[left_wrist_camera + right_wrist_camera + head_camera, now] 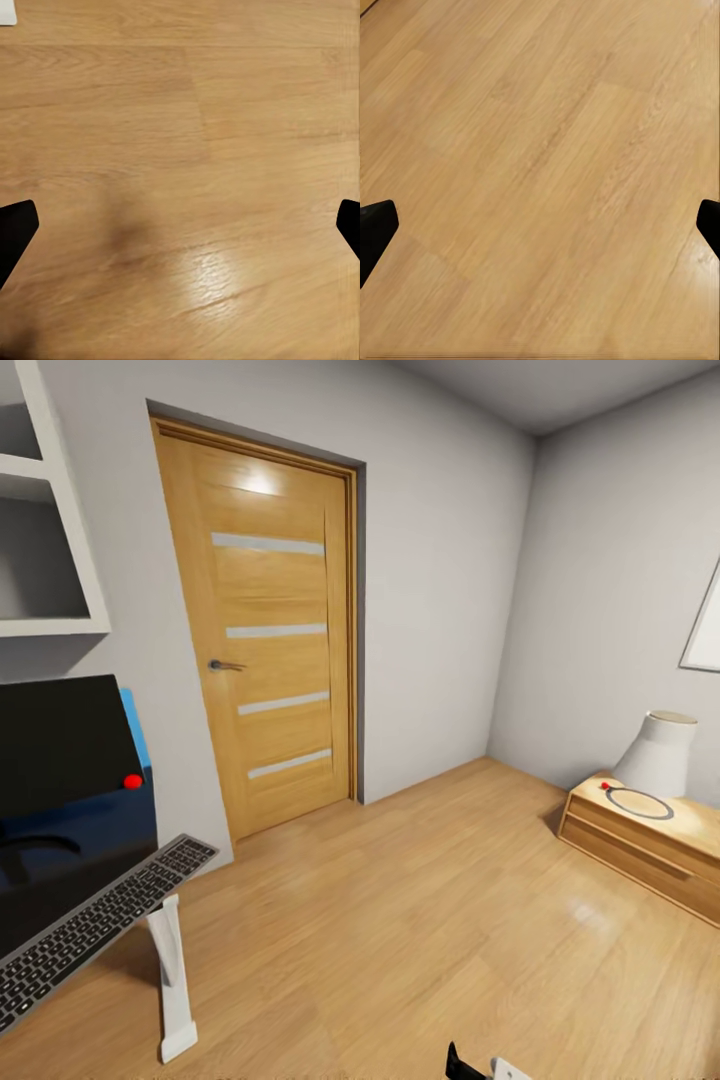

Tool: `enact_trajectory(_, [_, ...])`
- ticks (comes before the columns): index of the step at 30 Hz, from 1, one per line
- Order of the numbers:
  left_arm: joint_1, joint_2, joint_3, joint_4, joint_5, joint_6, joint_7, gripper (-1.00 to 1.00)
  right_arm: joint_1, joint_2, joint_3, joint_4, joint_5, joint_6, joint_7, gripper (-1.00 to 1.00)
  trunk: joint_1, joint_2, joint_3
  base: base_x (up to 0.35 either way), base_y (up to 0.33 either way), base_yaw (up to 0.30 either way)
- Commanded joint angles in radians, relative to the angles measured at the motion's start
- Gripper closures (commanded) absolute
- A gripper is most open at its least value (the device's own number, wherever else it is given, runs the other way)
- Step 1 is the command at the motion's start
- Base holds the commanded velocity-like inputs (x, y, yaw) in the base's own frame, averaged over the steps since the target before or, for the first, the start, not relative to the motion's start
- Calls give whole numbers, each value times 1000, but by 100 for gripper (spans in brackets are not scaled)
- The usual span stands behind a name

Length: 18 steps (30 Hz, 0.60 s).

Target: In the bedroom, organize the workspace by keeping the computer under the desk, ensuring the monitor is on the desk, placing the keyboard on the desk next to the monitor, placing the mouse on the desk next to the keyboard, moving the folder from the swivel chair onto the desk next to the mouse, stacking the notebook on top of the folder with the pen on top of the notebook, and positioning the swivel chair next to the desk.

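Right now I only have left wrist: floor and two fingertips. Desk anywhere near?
Observer: Yes. In the head view the desk is at far left, with the keyboard along its near edge.
Operator: Anything behind it?
Observer: The monitor stands on the desk behind the keyboard, its black screen facing us.
Operator: Other arm carrying anything?
Observer: No. In the right wrist view the right gripper is open and empty, over bare floor.
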Motion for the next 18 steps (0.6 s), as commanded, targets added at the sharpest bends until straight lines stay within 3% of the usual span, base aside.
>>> enact_trajectory(1, [-2, 1, -8, -3, 3, -7, 8, -100, -1, 1, 9, -1, -3, -3, -15, -100, 0, -1, -3, 0, 0, 0])
enact_trajectory(13, [-2, 2, -7, -3, 3, -9, 8, -100, -1, 11, 9, -2, -1, -4, -51, -100, 0, -1, -22, 2, 0, 0])
enact_trajectory(18, [-2, 1, -7, -3, 2, -10, 7, -100, -1, 10, 9, -2, -1, -4, -51, -100, 0, -1, -30, 202, 0, 0])
